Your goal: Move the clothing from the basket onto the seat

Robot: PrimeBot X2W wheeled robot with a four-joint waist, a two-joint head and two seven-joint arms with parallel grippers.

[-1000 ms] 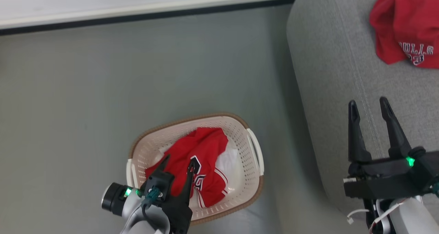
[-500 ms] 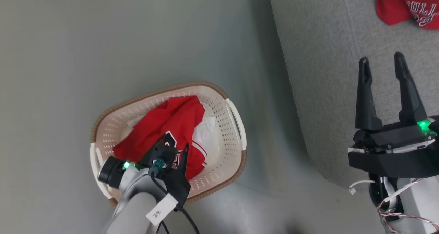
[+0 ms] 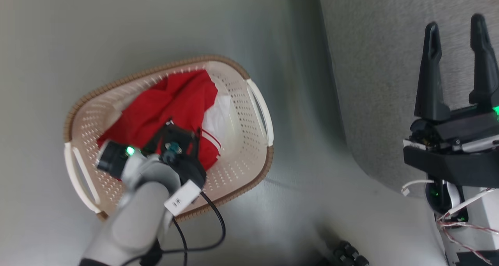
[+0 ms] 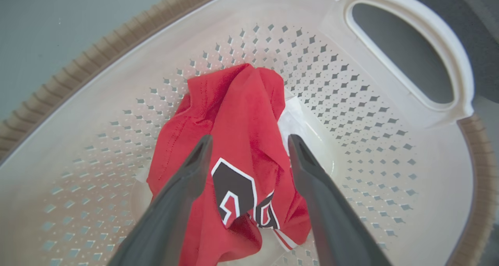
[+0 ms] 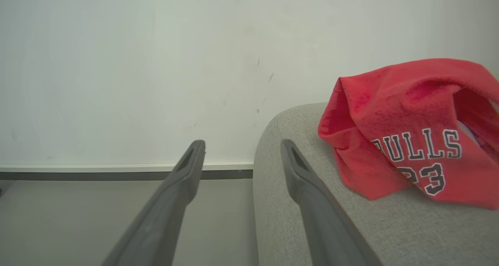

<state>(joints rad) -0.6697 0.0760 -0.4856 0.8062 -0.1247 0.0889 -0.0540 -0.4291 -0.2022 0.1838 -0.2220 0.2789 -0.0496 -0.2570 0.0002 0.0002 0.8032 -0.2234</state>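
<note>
left tool [image 4: 249, 141] sinks into the basket [image 4: 117, 102]
its fingers [image 4: 175, 203], spread, now straddle the red jersey [image 4: 237, 110] without pinching it, so the grab looks next; right tool [image 3: 454, 24] waits spread over the seat [image 3: 374, 63], where another jersey [image 5: 409, 114] lies.

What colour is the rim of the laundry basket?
The rim is brown with a woven look; the head view shows it best.

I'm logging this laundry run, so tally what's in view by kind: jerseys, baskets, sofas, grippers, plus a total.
Red jerseys: 2 (basket jersey, sofa jersey)
Laundry basket: 1
Sofa: 1
Grippers: 2 (left gripper, right gripper), jaws apart on both
Total: 6
</note>
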